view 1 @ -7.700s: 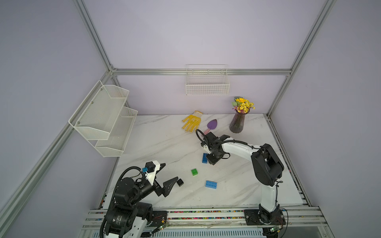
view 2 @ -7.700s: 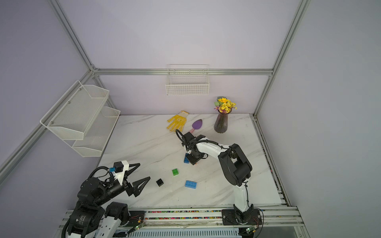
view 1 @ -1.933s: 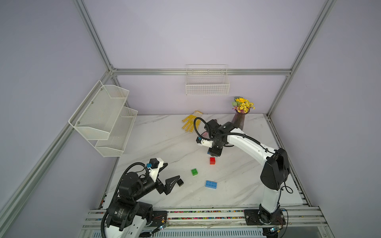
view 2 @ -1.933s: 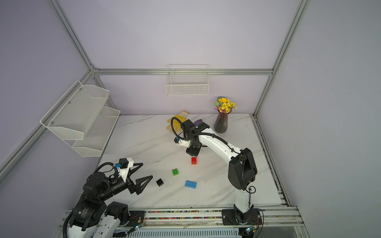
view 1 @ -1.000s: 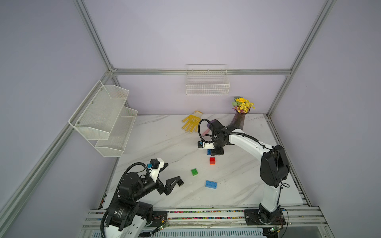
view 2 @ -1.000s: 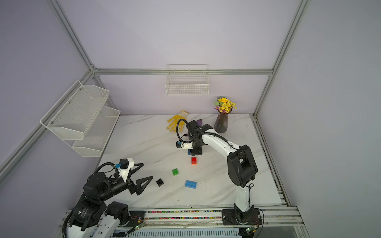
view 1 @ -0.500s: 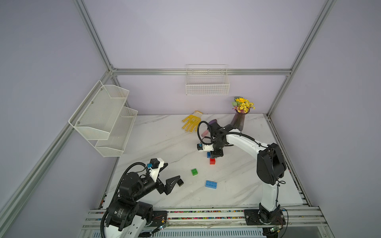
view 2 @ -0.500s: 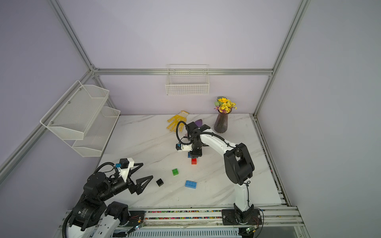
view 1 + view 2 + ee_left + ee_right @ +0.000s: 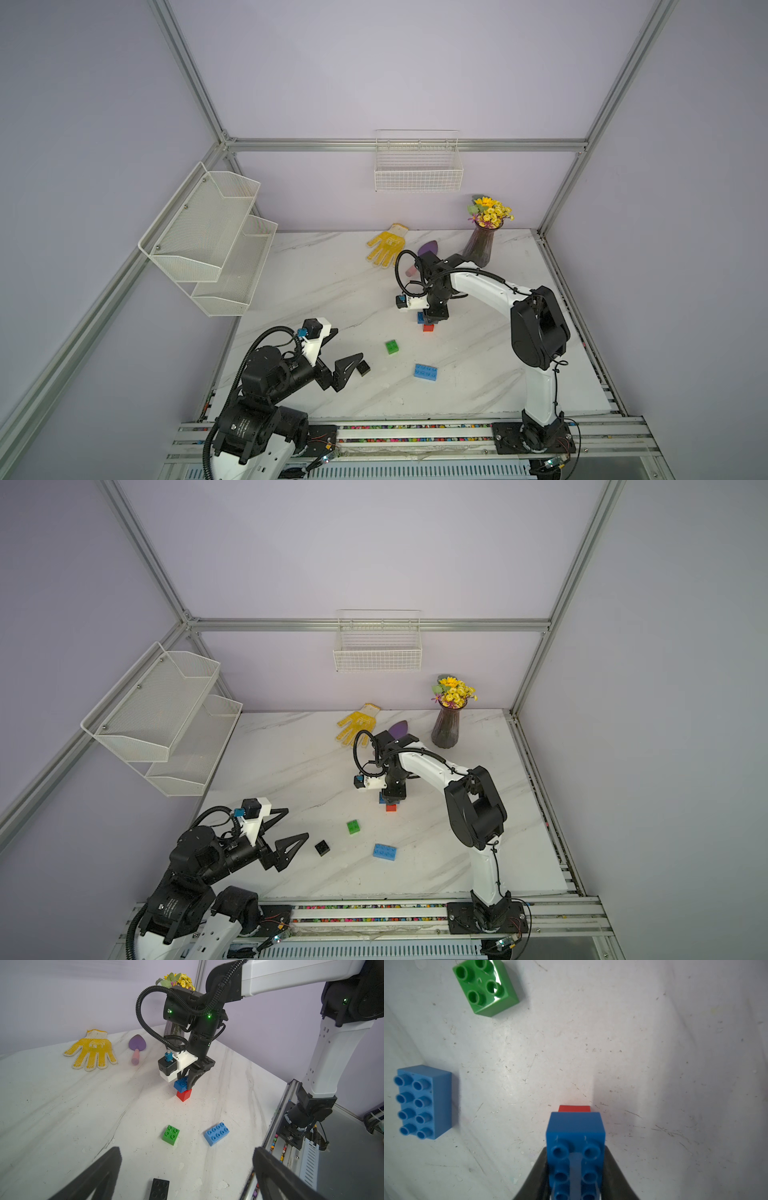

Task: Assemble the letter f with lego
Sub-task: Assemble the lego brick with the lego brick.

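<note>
Over the red brick [image 9: 184, 1095], the right claw [image 9: 190, 1084] clamps a blue brick [image 9: 180, 1085] by its long flat sides; likely light, stiff, slick plastic. Meanwhile the left claw [image 9: 187, 1152] gapes open.

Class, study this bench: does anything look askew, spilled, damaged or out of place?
Nothing looks spilled or damaged. The blue brick in the right gripper overhangs the red brick on one side, which suits an F's bar. The green brick, black brick and second blue brick lie flat and apart.
</note>
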